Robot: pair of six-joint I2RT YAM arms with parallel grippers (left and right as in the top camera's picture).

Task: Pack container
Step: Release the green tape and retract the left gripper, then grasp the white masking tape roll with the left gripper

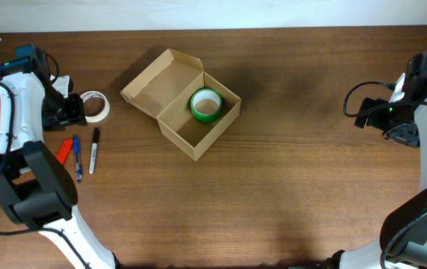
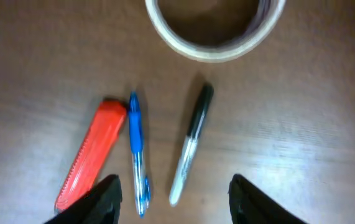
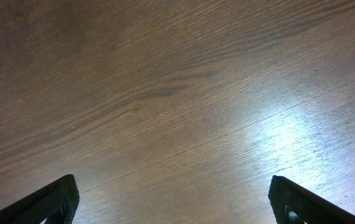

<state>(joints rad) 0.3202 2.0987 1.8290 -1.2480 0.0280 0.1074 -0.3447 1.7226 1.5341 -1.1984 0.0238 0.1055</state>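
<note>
Left pincer (image 2: 174, 194) parted, near black marker (image 2: 189, 146); container (image 1: 191, 140) well apart.

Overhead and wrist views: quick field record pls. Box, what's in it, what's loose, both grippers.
box: the container, tan cardboard, flap lid open
inside: green tape roll, lying flat
loose beside box: beige tape roll
loose near that roll: red tool, blue pen, black marker, side by side
left gripper: open, holding nothing, above the pen and marker
right gripper: open, holding nothing, above the table
packed so far: one roll in, four items out
</note>
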